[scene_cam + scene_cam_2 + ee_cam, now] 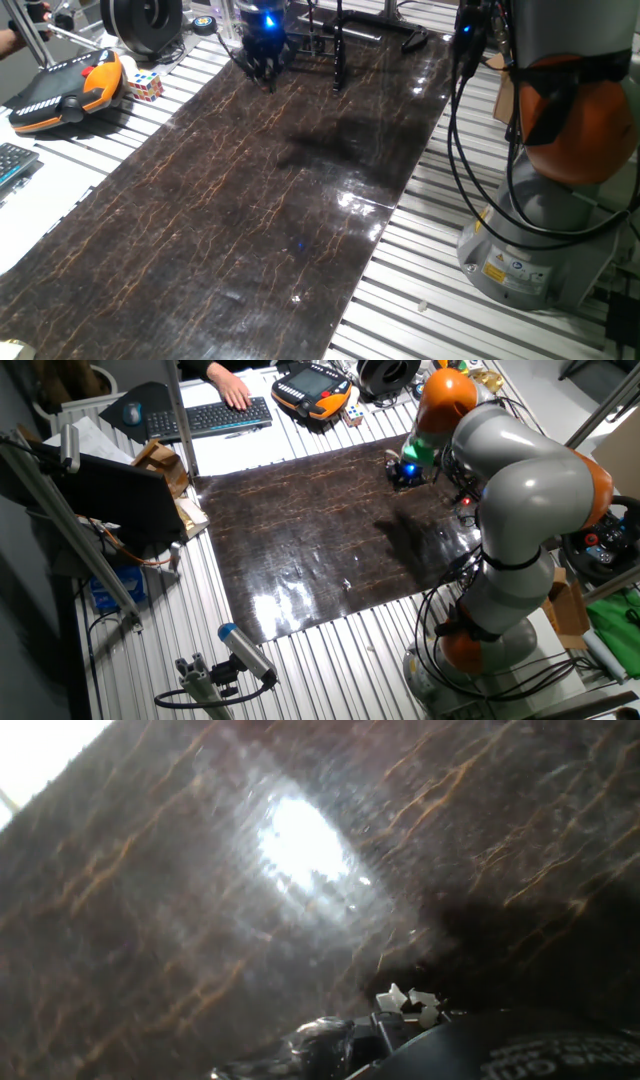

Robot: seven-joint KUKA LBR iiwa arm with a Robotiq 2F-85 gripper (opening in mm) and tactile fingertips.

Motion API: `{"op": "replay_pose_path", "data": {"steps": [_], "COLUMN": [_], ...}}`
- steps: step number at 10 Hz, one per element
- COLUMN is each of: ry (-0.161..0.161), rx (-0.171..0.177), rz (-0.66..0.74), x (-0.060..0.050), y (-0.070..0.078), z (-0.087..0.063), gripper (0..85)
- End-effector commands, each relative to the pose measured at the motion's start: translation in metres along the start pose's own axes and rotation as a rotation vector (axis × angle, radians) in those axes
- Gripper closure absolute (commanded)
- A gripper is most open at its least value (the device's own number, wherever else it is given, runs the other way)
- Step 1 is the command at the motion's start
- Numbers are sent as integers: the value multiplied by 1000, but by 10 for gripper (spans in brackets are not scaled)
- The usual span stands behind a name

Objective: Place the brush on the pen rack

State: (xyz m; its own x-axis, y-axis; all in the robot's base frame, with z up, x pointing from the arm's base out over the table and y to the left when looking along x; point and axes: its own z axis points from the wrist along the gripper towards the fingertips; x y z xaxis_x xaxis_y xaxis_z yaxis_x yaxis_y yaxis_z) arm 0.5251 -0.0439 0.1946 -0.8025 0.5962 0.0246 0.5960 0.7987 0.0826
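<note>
One dark marbled tabletop point(250, 220) fills one fixed view. At its ten o'clock an orange and black pendant point(70, 90) lies beside a colour cube point(143, 85). At twelve o'clock the pincer point(266, 68) points down near the slab; whether it is open, I cannot tell. Just right stands the pen rack point(340, 45). The brush cannot be made out.

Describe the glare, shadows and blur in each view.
One fixed view: bright ceiling-light glints on the dark marbled mat, with a soft shadow patch below the blue-lit end effector. The other fixed view: a wide white sheen near the mat's front edge, and the arm's shadow mid-mat. Hand view: a blown-out white hotspot, hazy and soft focus throughout, with a dark shadow at right.
</note>
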Motion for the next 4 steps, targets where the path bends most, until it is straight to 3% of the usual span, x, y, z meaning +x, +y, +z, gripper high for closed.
{"op": "replay_pose_path", "data": {"steps": [1,4], "ry": [24,16], "rx": [11,47], "rz": [-299,-344], "x": [2,13], "y": [0,-2], "z": [-1,-1], "gripper": [840,840]}}
